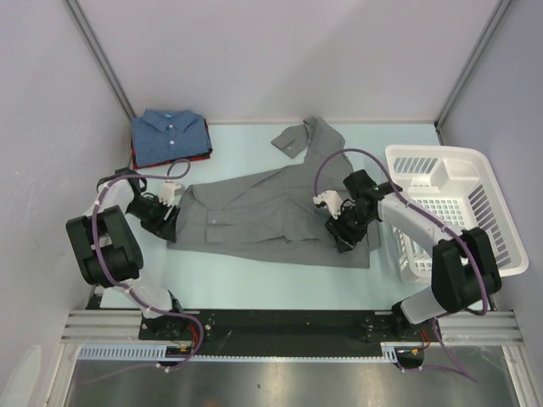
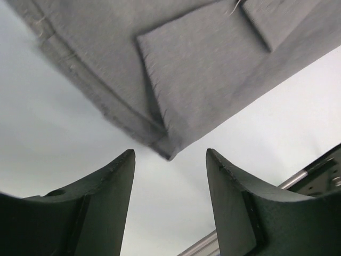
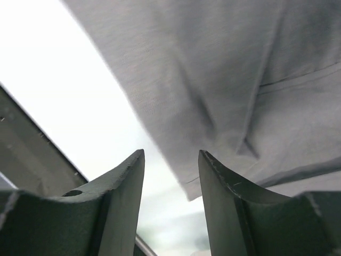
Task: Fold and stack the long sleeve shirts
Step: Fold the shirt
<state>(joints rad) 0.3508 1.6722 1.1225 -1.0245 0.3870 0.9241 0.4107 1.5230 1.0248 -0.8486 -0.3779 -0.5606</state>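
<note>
Two cloth corners that could be missed

Nearest, the left gripper [image 1: 161, 216] and the right gripper [image 1: 344, 233] are seen released, jaws apart and nothing grasped. Each is set at one end of the grey shirt [image 1: 263, 212], which is spread mid-table [image 1: 254, 280]. If the jaws are closed short of the cloth, bare table may be pinched or a single layer lifted, and the fold skewed. Two grippers, three shirts and one white basket [image 1: 433, 150] are counted. Farthest left, the blue shirt [image 1: 170, 136] is stacked on the dark red shirt [image 1: 136, 159]

I work over a pale table [image 1: 237, 284]. Grey shirt [image 1: 271, 220] lies spread mid-table; folded blue-on-red stack [image 1: 170, 138] far left, white basket [image 1: 450, 203] at right.
</note>
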